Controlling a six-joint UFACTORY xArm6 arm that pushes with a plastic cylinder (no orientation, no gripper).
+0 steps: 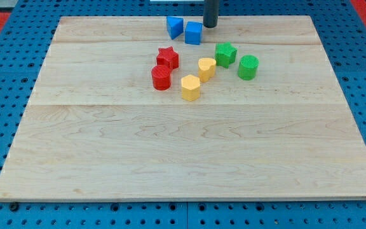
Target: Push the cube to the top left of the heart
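While the red cylinder and red star sit left of centre, the blue triangular block and blue cube lie side by side near the frame's top edge. Lower and rightward come a yellow pentagon-like block, the yellow heart, a green star-like block and a green cylinder. My tip, holding nothing, stands upright just right of the cube. Judging by this, the approach is underway; next calls for nudging the cube down-left toward the heart's upper left.
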